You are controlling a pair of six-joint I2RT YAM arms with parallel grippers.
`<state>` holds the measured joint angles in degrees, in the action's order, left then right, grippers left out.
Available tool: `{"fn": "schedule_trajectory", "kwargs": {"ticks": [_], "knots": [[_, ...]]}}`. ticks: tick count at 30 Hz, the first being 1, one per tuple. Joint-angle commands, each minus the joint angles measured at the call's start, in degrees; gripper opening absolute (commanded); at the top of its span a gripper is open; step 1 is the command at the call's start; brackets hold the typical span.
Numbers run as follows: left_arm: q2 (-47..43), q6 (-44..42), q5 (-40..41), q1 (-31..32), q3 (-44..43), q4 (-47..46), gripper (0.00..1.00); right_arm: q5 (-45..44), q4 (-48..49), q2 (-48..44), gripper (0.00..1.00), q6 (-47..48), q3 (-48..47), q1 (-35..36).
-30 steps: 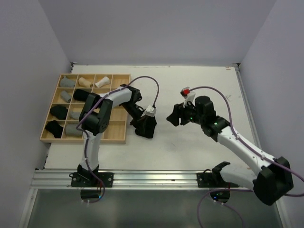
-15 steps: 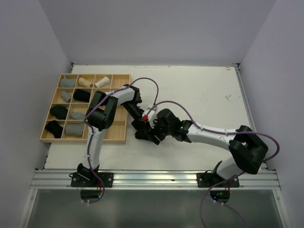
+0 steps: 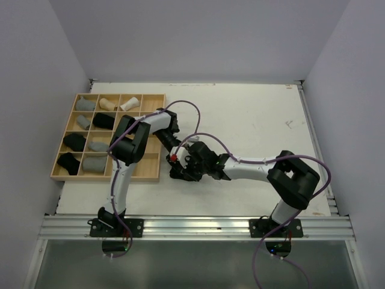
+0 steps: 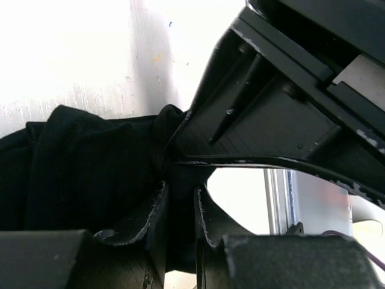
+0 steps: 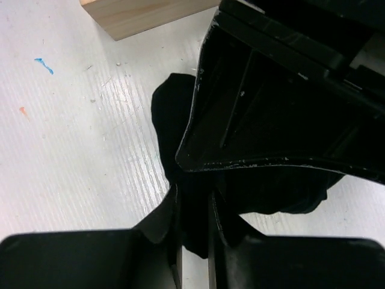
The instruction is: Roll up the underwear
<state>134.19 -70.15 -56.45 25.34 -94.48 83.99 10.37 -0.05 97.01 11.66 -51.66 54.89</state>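
Observation:
A limp black underwear (image 4: pixel 90 162) lies crumpled on the white table just right of the tray, and in the top view it shows as a dark lump (image 3: pixel 178 175) under both grippers. My left gripper (image 4: pixel 180 208) is shut on a fold of it, and the cloth fills the narrow gap between its fingers (image 4: pixel 157 211). My right gripper (image 5: pixel 194 220) faces it and is shut on the same cloth (image 5: pixel 171 114). In the top view the left gripper (image 3: pixel 177 164) and the right gripper (image 3: pixel 185 171) meet nose to nose. Most of the garment is hidden under them.
The wooden grid tray (image 3: pixel 106 178) stands at the left, its corner (image 5: pixel 138 15) close to the grippers. Its cells hold grey (image 3: pixel 93 163), black (image 3: pixel 74 142), beige (image 3: pixel 108 103) and white (image 3: pixel 129 103) rolls. A rail (image 3: pixel 198 226) runs along the near edge.
My right arm swung from the middle right across to the left gripper and closed on the black cloth. The left gripper stayed beside the tray with the cloth.

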Motion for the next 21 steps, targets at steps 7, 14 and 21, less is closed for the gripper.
{"fn": "schedule_trajectory", "kwargs": {"ticks": [7,14,21], "knots": [[-2.4,3.6,4.4,-3.4,-4.9,-12.4,0.4,7.3,-4.8,2.7,0.0,-4.0,0.5,0.0],[-10.4,4.8,0.8,-10.0,-8.8,-13.5,0.43,9.9,-9.3,1.8,0.0,-13.0,0.9,-2.0],[-24.4,12.6,-4.0,-18.7,1.5,-27.6,0.44,16.7,-15.0,7.7,0.0,-20.8,-6.2,-7.5]]}}
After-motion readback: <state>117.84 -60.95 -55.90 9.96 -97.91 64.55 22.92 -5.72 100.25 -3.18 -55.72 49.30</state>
